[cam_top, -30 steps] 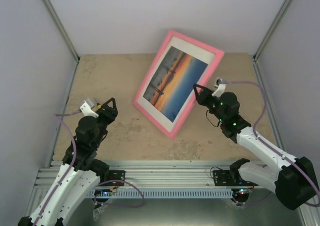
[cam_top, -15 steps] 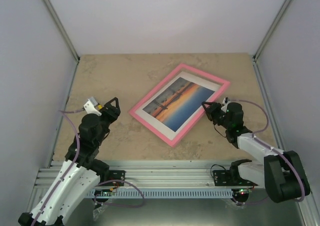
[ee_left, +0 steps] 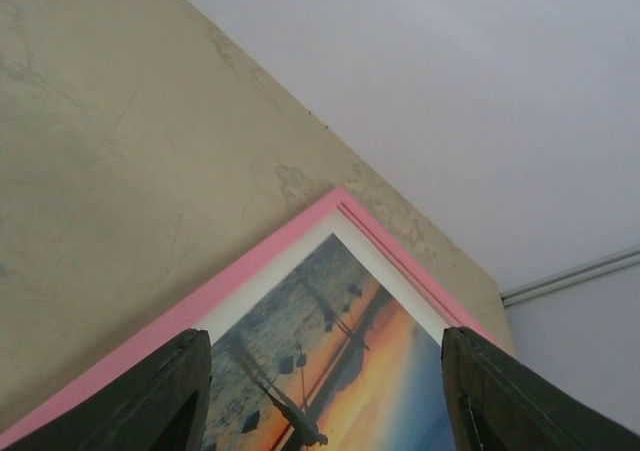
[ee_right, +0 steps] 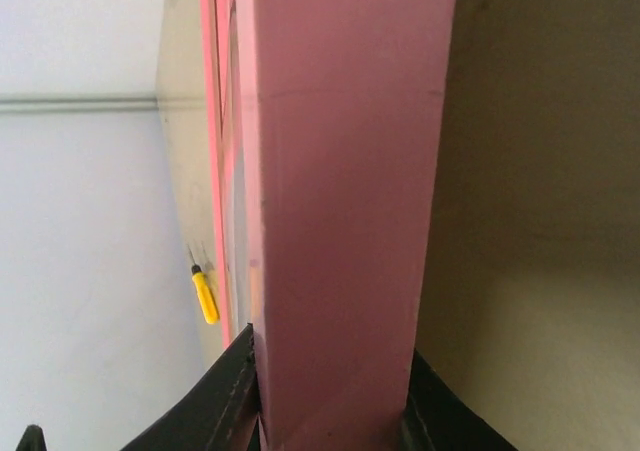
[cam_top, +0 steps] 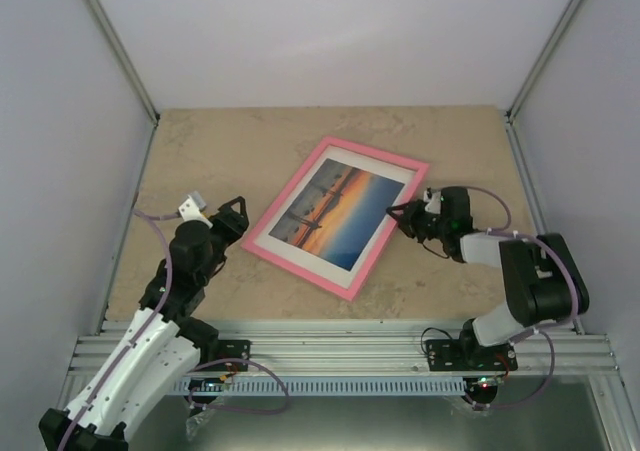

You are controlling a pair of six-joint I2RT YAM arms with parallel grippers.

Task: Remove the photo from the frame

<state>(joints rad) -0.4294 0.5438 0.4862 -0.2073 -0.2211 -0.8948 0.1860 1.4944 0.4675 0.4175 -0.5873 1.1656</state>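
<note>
Photo [cam_top: 328, 214] sits inside the frame [cam_top: 298, 272], tilted mid-table [cam_top: 200, 161] with its right edge held up; removal not yet begun. Right gripper [cam_top: 401, 213] clamps the frame's right edge; left gripper [cam_top: 236, 217] jaws apart beside its left corner.

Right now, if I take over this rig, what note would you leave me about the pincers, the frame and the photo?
Left pincer: open, beside the left corner of the thin pink rectangular picture frame, not gripping it.
Right pincer: shut on the frame's right edge.
Frame: face up on the beige table, tilted with its right edge held up.
Rectangular sunset paper photo: inside the frame.
Done: nothing is out yet.
Left: take the photo out.
</note>
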